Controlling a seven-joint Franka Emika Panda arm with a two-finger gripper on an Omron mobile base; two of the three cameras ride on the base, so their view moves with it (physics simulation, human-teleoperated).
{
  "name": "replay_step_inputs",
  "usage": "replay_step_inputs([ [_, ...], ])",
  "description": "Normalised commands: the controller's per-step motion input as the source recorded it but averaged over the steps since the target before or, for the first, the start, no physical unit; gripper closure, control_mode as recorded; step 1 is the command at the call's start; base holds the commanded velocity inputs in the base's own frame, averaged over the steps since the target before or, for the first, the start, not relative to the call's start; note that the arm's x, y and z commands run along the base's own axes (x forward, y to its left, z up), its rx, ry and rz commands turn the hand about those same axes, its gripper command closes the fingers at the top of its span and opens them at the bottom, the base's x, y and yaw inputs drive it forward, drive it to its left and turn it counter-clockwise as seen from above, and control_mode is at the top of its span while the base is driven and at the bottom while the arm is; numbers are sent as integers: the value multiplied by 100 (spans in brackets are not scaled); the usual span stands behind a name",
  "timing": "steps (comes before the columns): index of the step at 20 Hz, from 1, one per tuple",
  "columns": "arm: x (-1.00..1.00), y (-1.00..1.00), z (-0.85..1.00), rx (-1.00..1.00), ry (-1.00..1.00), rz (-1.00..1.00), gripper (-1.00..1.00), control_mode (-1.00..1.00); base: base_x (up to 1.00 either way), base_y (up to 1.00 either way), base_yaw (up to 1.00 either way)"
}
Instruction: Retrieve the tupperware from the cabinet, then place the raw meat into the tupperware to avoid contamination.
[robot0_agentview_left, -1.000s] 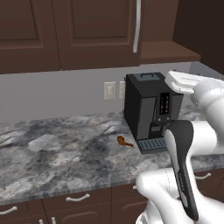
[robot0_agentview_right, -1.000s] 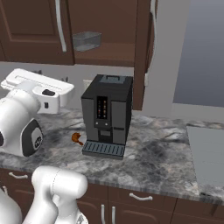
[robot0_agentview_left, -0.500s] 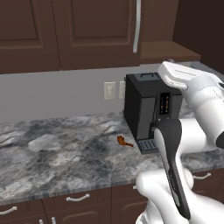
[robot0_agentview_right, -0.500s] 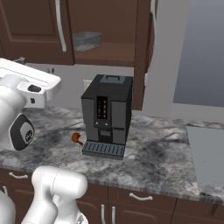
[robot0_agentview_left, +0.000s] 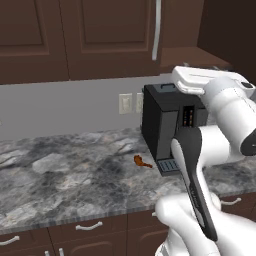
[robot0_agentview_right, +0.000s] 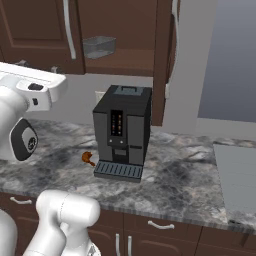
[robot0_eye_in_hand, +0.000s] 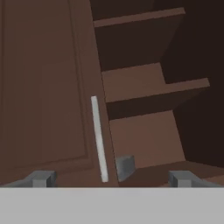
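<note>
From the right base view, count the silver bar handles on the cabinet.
2. One handle hangs on the closed door left of the open shelf; the other runs down the open door on the right. Drawer pulls below aren't counted; more may lie outside the frame.

black coffee machine (robot0_agentview_right: 122, 131) on grey marble counter (robot0_agentview_right: 190, 185), wall outlets (robot0_agentview_left: 126, 103) behind

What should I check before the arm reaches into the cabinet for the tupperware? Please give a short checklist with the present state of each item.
1. Cabinet door open on the tupperware's side: ok.
2. Tupperware visible on the lowest shelf, upright: ok.
3. End effector open, nothing between the tips: ok.
4. End effector lined up with the tupperware: cannot tell; the hand view catches just a grey corner low down.
5. Raw meat on the counter, left of the coffee machine: ok.
6. Shelf space beside the tupperware free: ok.
</note>
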Motion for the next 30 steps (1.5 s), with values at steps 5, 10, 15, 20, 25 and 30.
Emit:
replay_step_inputs([
  [5, 43, 30, 0, -6, 0, 0, -100, -100, 0, 0, 0],
  [10, 48, 23, -2, -4, 0, -2, -100, -100, 0, 0, 0],
  [15, 49, 6, -5, -1, 0, 0, -100, -100, 0, 0, 0],
  [20, 42, 0, -1, 0, -1, 0, -100, -100, 0, 0, 0],
  [25, 44, 0, 0, 0, 0, 0, -100, -100, 0, 0, 0],
  [30, 47, 0, 0, 0, 0, 0, -100, -100, 0, 0, 0],
])
